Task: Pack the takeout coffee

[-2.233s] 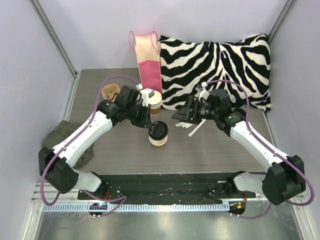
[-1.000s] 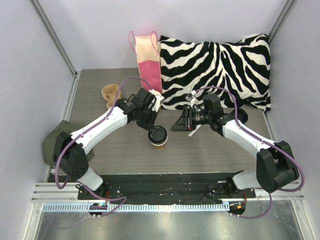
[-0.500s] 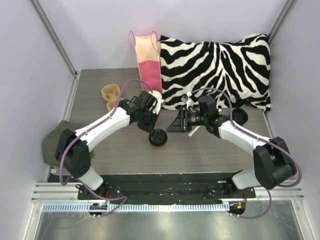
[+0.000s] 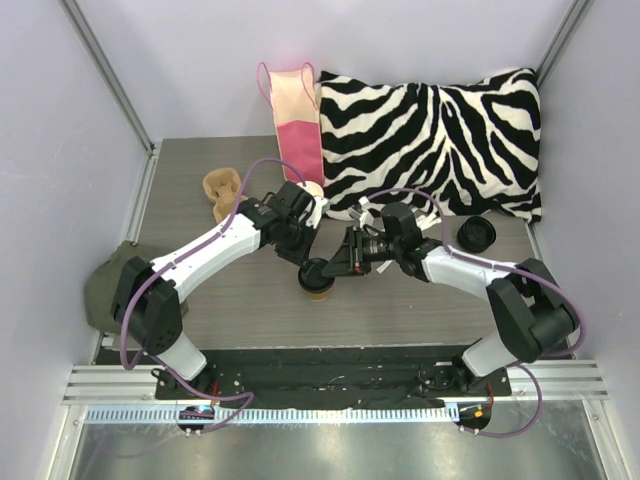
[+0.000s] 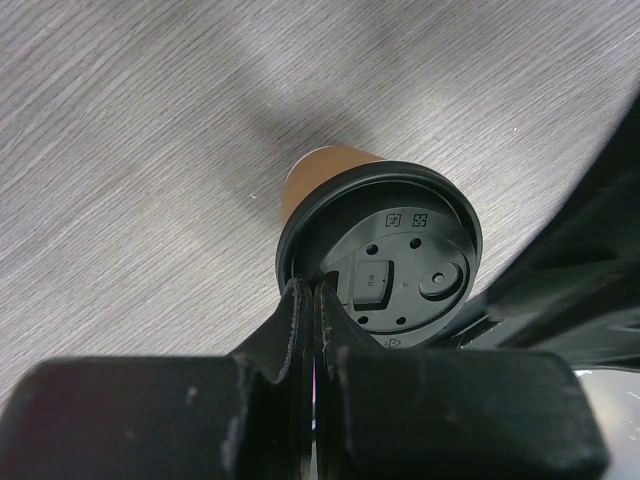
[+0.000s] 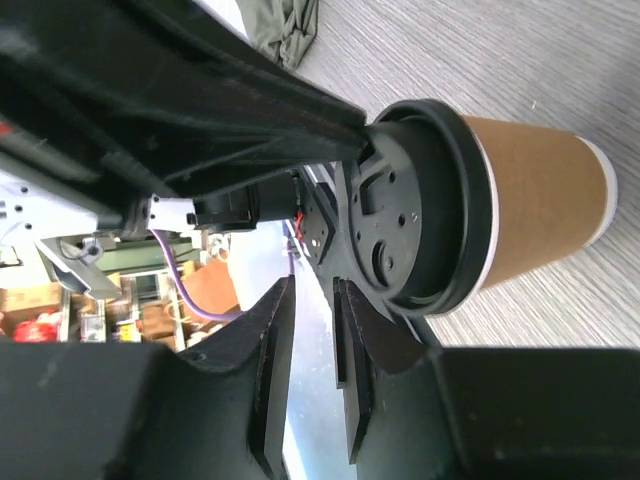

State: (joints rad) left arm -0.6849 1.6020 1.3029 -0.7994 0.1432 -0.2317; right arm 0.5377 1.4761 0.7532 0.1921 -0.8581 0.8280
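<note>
Lid [image 5: 400, 260] caps the brown cup [image 6: 535, 195]; your left fingers [image 5: 290, 330] pinch its rim, right fingers [image 6: 265, 360] slightly spread, empty. Bag [image 4: 297, 120] at far edge awaits the cup.

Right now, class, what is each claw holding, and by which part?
The left claw pinches the black lid by its rim, atop the kraft-brown cup. The right claw holds nothing.
</note>
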